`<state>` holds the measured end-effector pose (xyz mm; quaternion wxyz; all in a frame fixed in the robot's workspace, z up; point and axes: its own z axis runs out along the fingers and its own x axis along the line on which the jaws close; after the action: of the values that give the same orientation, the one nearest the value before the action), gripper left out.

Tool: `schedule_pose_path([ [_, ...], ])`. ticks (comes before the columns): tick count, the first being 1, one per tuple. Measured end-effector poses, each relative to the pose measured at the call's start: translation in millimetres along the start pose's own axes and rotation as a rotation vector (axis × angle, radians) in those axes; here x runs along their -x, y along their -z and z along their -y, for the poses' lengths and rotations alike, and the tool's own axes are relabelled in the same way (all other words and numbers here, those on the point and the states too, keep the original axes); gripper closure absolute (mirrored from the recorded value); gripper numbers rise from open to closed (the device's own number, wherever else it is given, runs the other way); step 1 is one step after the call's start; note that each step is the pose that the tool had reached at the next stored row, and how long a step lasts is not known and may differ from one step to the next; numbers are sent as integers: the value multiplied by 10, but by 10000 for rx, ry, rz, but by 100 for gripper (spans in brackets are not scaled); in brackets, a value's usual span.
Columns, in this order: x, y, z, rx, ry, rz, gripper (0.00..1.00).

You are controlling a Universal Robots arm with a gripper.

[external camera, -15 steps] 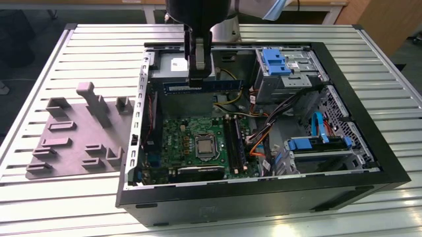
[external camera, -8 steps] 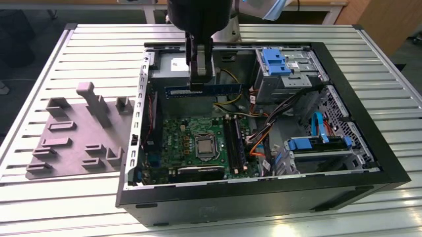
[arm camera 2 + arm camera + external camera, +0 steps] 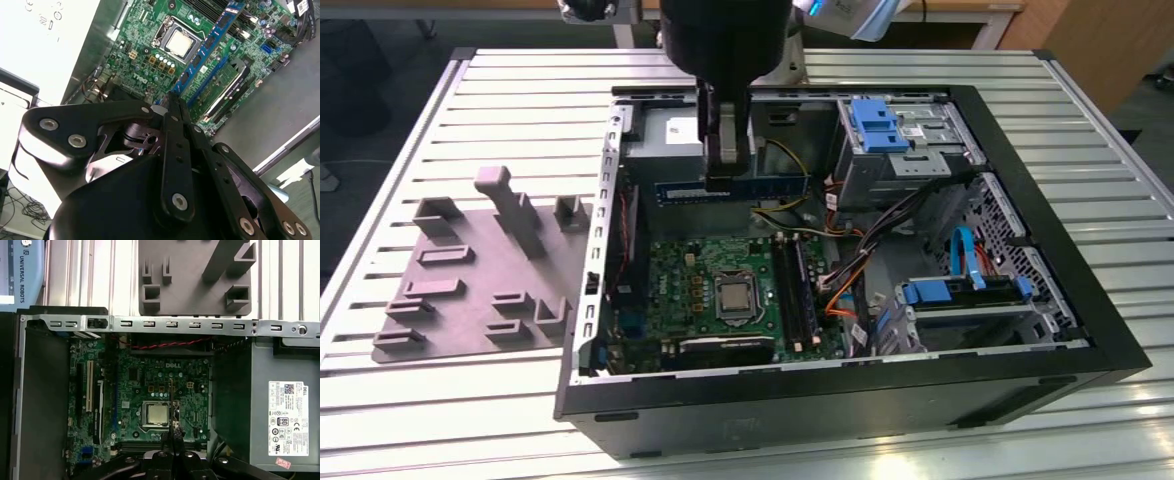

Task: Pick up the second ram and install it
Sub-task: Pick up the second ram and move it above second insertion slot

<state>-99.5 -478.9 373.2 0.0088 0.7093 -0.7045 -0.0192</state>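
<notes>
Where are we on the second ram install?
Done: pickup. The gripper is shut on the second ram, held clear above the motherboard inside the case. One memory slot looks already filled. Left: this stick is not yet seated.

Matte black gripper (image 3: 169, 106) of flat, round-ended linkage bars pinned with silver screw heads; slim, straight black fingers (image 3: 173, 130) with small holes along them; broad black cylindrical wrist housing (image 3: 727, 35) above; pale grey arm joint (image 3: 861, 18) edged light blue.
</notes>
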Motion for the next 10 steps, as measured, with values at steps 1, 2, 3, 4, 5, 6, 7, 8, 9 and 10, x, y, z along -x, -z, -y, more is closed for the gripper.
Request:
schedule_pose_path([
  [1, 0, -11, 1, 0, 0, 0, 88],
  [2, 0, -21, 2, 0, 0, 0, 88],
  [3, 0, -32, 3, -1, 0, 0, 88],
  [4, -1, -41, 4, 0, 0, 1, 88],
  [5, -1, -50, 5, 0, 0, 0, 88],
  [6, -1, -59, 6, 0, 0, 0, 88],
  [7, -1, -69, 7, 0, 0, 0, 88],
  [8, -1, -79, 9, 0, 0, 0, 88],
  [9, -1, -89, 10, 0, 0, 0, 88],
  [10, -2, -99, 12, 0, 0, -1, 88],
])
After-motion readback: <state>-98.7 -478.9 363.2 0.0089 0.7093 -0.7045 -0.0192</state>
